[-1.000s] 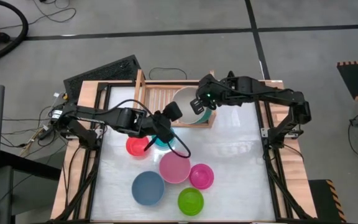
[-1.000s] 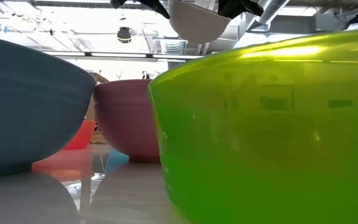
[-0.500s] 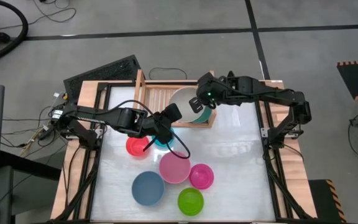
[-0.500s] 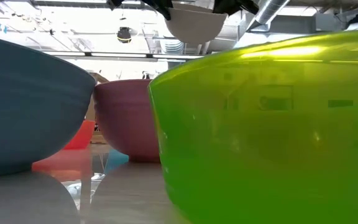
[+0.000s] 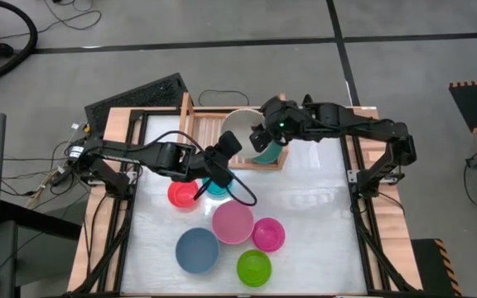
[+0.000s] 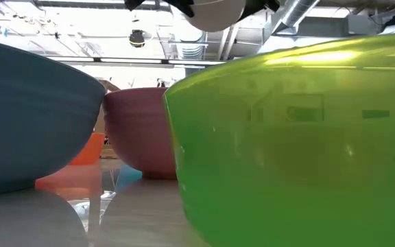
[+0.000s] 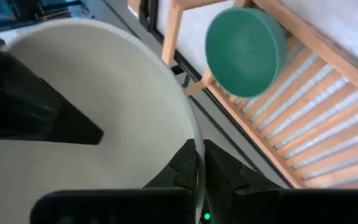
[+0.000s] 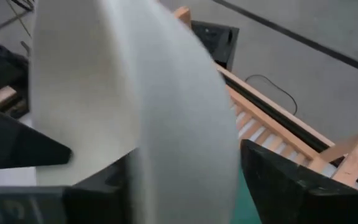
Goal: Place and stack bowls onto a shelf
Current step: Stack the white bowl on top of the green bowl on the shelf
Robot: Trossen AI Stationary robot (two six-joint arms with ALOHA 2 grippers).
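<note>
A cream-white bowl hangs mouth-up, somewhat tilted, above the wooden shelf. My left gripper is shut on it. My right gripper is open; its two fingers stand wide apart on either side of the bowl's blurred rim. A dark green bowl lies on the shelf's slats, below my right gripper. On the table sit red-orange, teal, pink, magenta, blue and lime green bowls. My left gripper pinches the cream-white bowl's rim between its two fingers, one finger on the inner wall and one outside. It comes from the table's left and near side. The bowl is lifted clear of the shelf, mouth-up and somewhat tilted.
The shelf's raised wooden side wall and front rail border the slats. Black frame bars run along the table's edges. In the low view the lime green bowl and blue bowl fill the foreground.
The cream-white bowl has risen a little, shifting slightly toward the table's left above the shelf. Both arms have stayed close to it.
</note>
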